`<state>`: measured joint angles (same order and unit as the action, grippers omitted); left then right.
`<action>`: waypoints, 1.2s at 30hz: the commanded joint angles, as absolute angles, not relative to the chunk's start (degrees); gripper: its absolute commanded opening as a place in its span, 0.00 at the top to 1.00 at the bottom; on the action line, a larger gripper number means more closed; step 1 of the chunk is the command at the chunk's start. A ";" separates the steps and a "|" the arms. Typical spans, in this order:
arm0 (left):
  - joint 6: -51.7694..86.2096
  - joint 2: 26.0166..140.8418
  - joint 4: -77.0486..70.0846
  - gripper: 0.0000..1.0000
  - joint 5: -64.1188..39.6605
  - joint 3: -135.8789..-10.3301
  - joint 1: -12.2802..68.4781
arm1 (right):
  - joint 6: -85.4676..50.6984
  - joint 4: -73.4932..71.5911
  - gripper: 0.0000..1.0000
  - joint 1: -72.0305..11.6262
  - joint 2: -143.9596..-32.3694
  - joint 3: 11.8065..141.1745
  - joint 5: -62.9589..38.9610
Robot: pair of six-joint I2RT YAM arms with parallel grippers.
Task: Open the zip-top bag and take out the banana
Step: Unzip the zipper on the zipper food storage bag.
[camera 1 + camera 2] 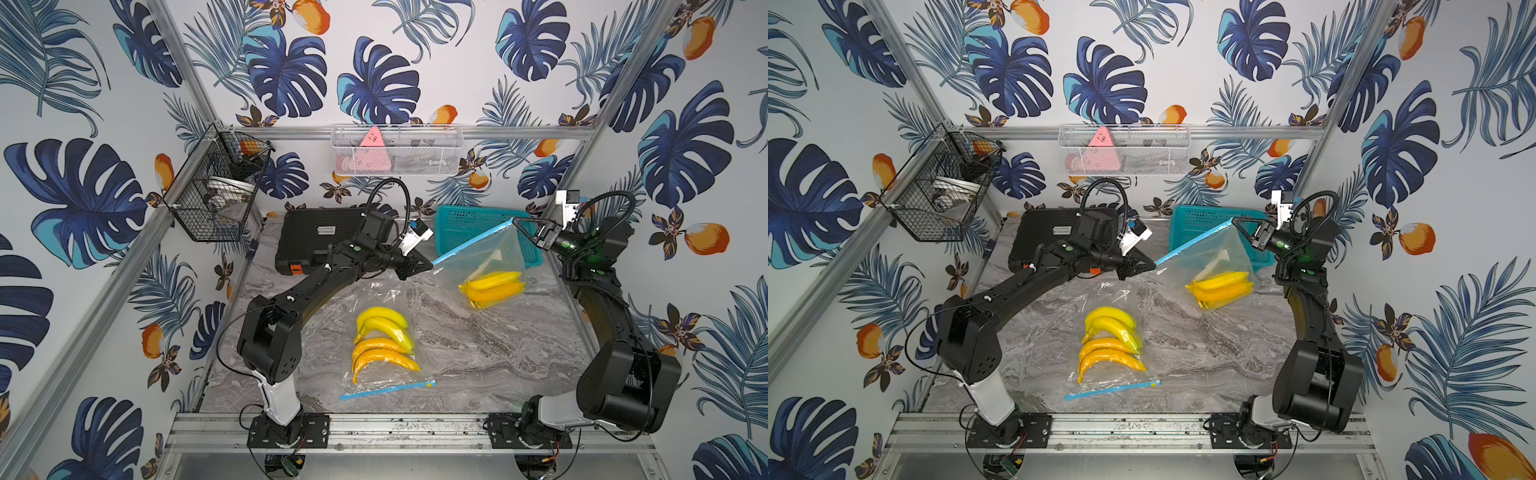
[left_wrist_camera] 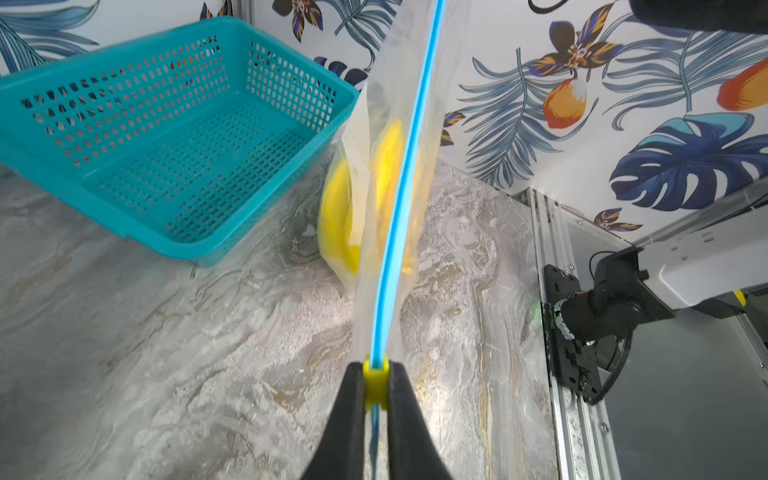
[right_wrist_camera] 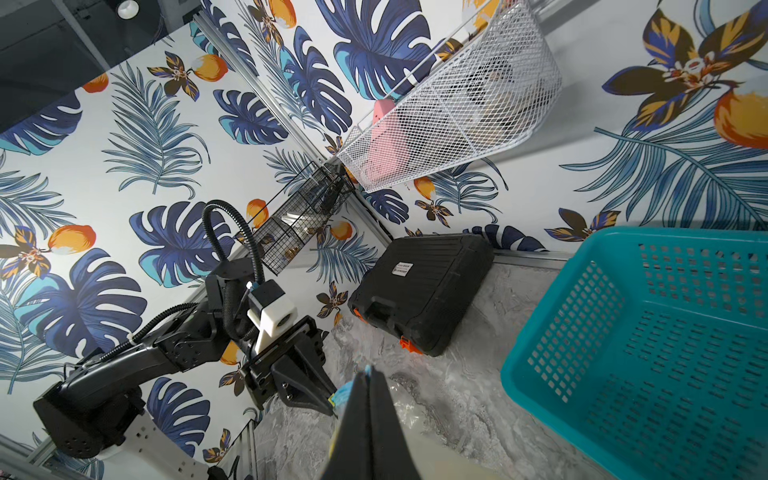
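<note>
The banana [image 2: 336, 216] shows only blurred through the zip-top bag [image 2: 390, 83].

Two arms, matching build.

Left arm [image 1: 299, 286], centre left in both top views: glossy black links, boxy shoulder housing [image 1: 270, 349] with ring of small holes. White lower segment [image 1: 277, 395]. Black base plate [image 1: 316, 428], screwed to silver rail. Green dot [image 1: 356, 248] on joint. Black ribbed cable [image 3: 219, 203] loops above wrist. White boxy camera [image 1: 417, 232].

Left gripper [image 2: 376, 368]: fingers [image 2: 349, 424] black, tapered wedges.

Right arm [image 1: 602, 307], right side: same black links, white base segment [image 1: 557, 415], green glow [image 1: 594, 253] near wrist.
</note>
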<state>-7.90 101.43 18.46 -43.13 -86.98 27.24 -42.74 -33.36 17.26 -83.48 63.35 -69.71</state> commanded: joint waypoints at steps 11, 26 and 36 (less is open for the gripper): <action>-6.86 99.11 18.98 1.00 -28.65 -91.88 26.33 | -46.62 -41.56 1.00 10.32 -86.00 67.99 -64.62; -9.86 88.35 10.71 1.00 -23.16 -81.04 26.98 | -63.81 -70.28 1.00 8.53 -90.41 60.38 -67.64; -10.28 80.42 17.18 1.00 -33.37 -70.04 27.48 | -78.56 -86.72 1.00 9.14 -90.17 49.68 -77.55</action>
<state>-9.02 81.62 15.11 -29.26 -70.67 27.38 -74.46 -79.90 9.02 -90.76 50.41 -73.01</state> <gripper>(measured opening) 0.128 0.049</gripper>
